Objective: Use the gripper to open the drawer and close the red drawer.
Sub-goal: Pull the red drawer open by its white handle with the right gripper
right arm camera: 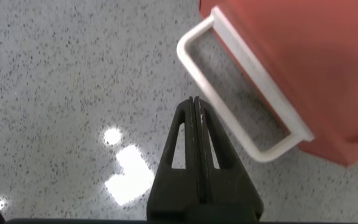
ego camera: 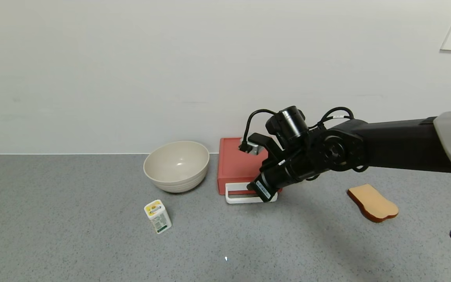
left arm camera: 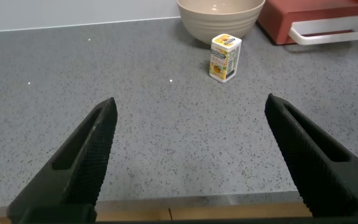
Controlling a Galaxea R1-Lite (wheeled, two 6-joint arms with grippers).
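On the left, the left gripper [left arm camera: 188,155] is held nearly level, well above the near edge of the speckled grey stone countertop [ego camera: 53,219], its two black ribbed fingers spread wide with nothing between them; it is well apart from the work and looks idle. Ahead of it stands a small white carton with a yellow label [ego camera: 157,216], and beyond that a round beige ribbed bowl [ego camera: 177,165].

Just right of the bowl, against the white wall, sits the flat salmon-red plastic drawer box [ego camera: 238,164], its white rectangular loop handle [ego camera: 245,198] facing the robot and running side to side along the front edge. The drawer looks closed or nearly so.

The right gripper [right arm camera: 196,118] is clenched, fingers pressed flat together and grasping nothing. It points down at the countertop just in front of the handle, near its middle, outside the loop. By my reading, opening calls for the tip to go into the loop and pull toward the robot, square to the handle's long axis. The right arm is plainly nearer.

Farther right lies a tan slice of toy bread [ego camera: 372,203], out of the way.
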